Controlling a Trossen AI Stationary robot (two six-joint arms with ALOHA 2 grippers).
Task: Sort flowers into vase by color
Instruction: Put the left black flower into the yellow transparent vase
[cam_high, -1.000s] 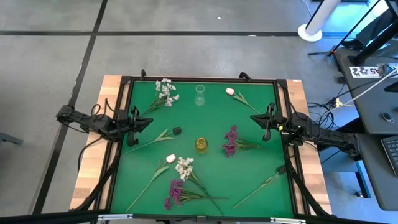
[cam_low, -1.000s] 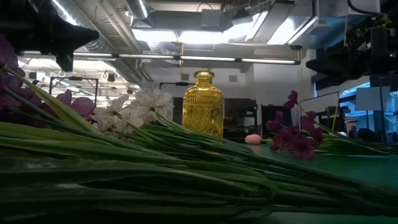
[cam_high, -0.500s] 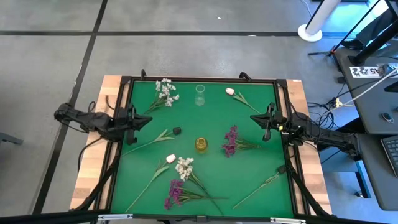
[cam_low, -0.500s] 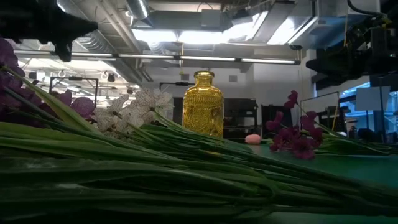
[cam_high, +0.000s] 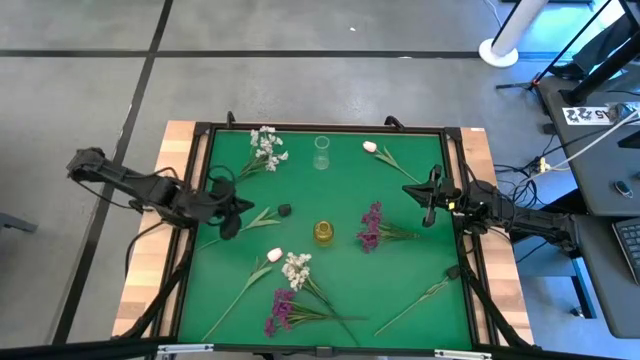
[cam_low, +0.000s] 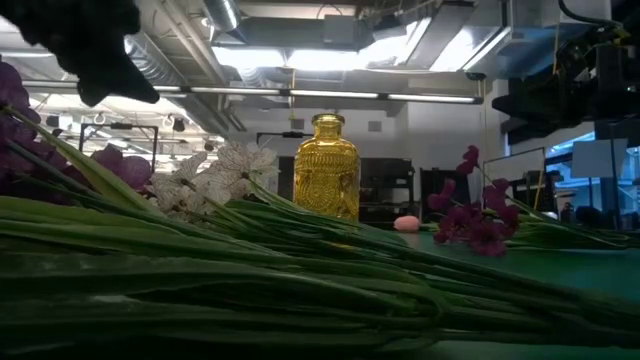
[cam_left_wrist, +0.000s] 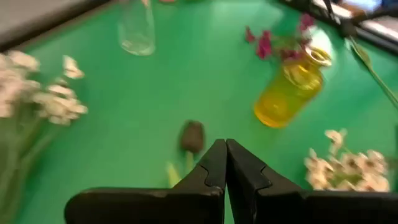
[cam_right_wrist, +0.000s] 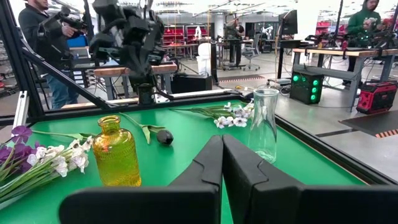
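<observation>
My left gripper (cam_high: 233, 218) reaches out over the green mat (cam_high: 400, 270), shut and empty, its tip (cam_left_wrist: 225, 157) just short of a dark-budded sprig (cam_high: 285, 210) (cam_left_wrist: 193, 135). Beyond it stand the yellow vase (cam_high: 323, 232) (cam_left_wrist: 289, 93) and a clear vase (cam_high: 321, 152) (cam_left_wrist: 137, 28). Flowers lie scattered: white clusters (cam_high: 267, 148) (cam_high: 296, 268), pink buds (cam_high: 370, 147) (cam_high: 274, 255), purple clusters (cam_high: 372, 226) (cam_high: 280, 308). My right gripper (cam_high: 430, 208) (cam_right_wrist: 222, 149) waits shut at the mat's right edge.
A black frame (cam_high: 320, 127) rims the mat on the wooden table (cam_high: 150, 290). Another green sprig (cam_high: 425, 295) lies near the front right corner. In the low view, stems (cam_low: 250, 280) fill the foreground. People (cam_right_wrist: 43, 37) stand in the room beyond.
My left gripper has turned and dipped over the green near the mat's left edge, toward the dark-budded sprig. The right arm and the flowers have not moved.
</observation>
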